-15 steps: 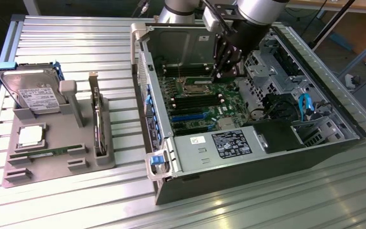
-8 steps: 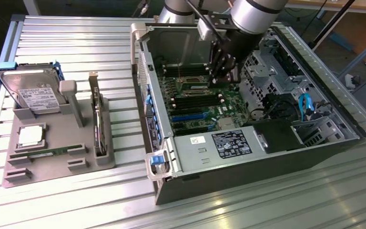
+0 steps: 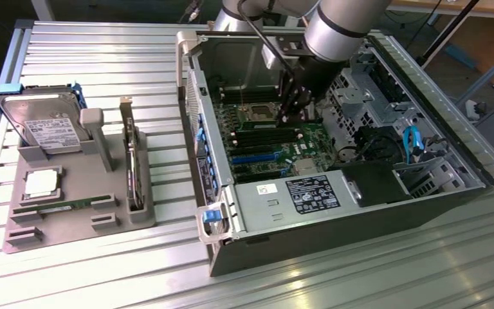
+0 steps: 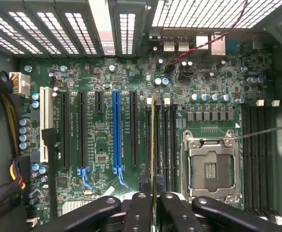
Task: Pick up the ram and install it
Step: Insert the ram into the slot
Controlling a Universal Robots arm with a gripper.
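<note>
The gripper (image 4: 153, 197) stood narrow, its fingers (image 4: 139, 210) clamped on the ram (image 4: 153, 145), held edge-on between them over a memory slot (image 4: 164, 145).

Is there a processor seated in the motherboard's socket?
No, the socket on the motherboard is bare, its metal frame surrounding only an exposed field of contacts.

Robotics lab; slatted aluminium bench (image 3: 359, 273); opened PC tower (image 3: 333, 237)
</note>
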